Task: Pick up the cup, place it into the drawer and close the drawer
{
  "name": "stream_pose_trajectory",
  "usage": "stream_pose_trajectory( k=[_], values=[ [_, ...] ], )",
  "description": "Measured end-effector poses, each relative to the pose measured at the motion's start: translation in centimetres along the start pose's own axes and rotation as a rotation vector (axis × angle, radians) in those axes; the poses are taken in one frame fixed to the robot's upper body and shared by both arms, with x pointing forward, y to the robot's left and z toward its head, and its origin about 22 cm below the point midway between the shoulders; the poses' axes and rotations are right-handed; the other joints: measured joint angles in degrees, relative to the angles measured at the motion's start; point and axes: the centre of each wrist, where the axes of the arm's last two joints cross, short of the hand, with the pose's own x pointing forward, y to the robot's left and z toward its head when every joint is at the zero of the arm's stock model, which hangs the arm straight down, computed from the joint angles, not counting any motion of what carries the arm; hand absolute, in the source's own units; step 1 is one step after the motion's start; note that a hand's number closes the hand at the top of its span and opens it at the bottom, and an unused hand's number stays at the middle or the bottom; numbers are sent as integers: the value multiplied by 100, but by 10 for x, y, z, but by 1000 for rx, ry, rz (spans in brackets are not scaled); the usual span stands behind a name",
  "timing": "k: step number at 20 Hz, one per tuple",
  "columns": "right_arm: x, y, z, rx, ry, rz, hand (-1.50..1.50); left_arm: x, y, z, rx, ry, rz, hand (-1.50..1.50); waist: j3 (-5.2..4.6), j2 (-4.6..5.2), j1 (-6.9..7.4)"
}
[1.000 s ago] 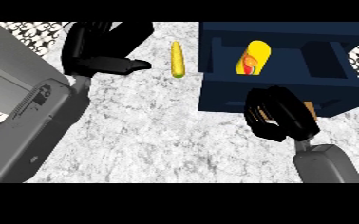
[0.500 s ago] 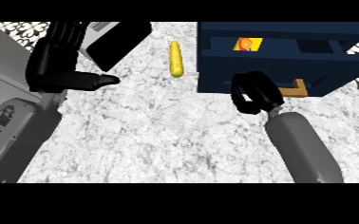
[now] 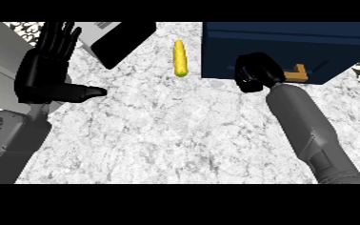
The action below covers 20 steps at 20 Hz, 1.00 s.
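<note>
Our right hand pressed at the dark blue drawer front.

We take the drawer [image 3: 281, 47] as landmark: the marbled counter [image 3: 169, 133] spreads below and left of it. Our left hand [image 3: 48, 74] rests far left of it, fingers straight, thumb out. Our right hand [image 3: 256, 71], fingers curled on nothing, touches its front, beside the wooden handle [image 3: 299, 74]. A yellow corn cob [image 3: 180, 58] lies just left. The cup is hidden.

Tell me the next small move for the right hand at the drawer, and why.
Probably one more short push forward, then draw back. The right hand, fingers curled and holding nothing, sits against the front of the dark blue drawer, beside its wooden handle. No cup shows, and the drawer looks almost shut; whether a gap remains is unclear.
</note>
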Motion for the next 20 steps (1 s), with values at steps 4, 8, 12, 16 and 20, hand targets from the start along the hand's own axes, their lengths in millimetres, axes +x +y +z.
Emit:
stream_pose_trajectory(
  k=[4,8,12,16,20],
  values=[
    [-8,1,0,41,-3,-65,150,-1,5,2,-18,4,11,-150,0,-15,47],
    [-16,-2,2,61,-9,-133,150,-4,4,6,-49,8,35,-150,-8,-33,116],
    [-21,-4,4,73,-31,-175,150,-7,3,6,-62,7,45,-150,-16,-28,144],
    [-25,-7,6,70,-51,-216,150,-8,2,6,-79,10,59,-150,-12,-10,173],
    [-29,-8,8,62,-76,-236,150,-14,-1,8,-85,16,65,-150,-9,6,200]
  ],
)
